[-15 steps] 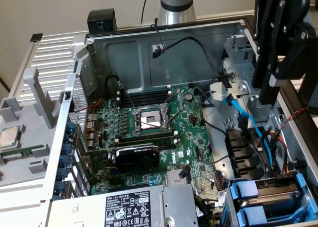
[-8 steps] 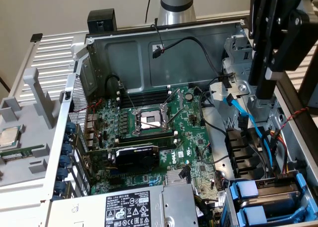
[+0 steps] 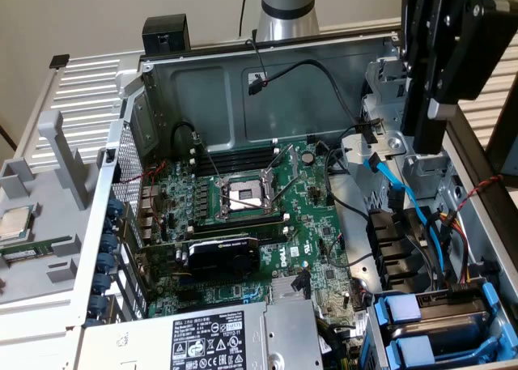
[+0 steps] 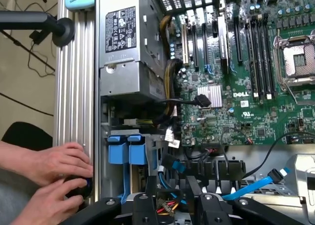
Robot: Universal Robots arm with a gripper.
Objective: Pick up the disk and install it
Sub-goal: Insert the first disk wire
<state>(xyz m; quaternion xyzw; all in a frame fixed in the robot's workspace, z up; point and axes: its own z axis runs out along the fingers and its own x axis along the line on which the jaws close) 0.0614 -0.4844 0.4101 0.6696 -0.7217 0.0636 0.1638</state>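
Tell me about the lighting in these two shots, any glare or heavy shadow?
Exterior view: soft, even light; the gripper reads as a dark mass. Wrist view: mild sheen on the aluminium rail, dark shadow between the power supply and the blue drive carriers.

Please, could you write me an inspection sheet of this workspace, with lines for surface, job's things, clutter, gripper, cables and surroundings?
surface: open computer case lying flat, motherboard exposed, CPU socket unlatched.
job's things: two blue carriers side by side in the drive bay; which one holds the disk cannot be told.
clutter: loose CPU chip outside the case, at the exterior view's left.
gripper: gripper open, holding nothing, hanging over the drive-bay side of the case.
cables: blue data cable lies loose near the bay; red and yellow wires under the gripper.
surroundings: a person's hands at the case's outer edge.
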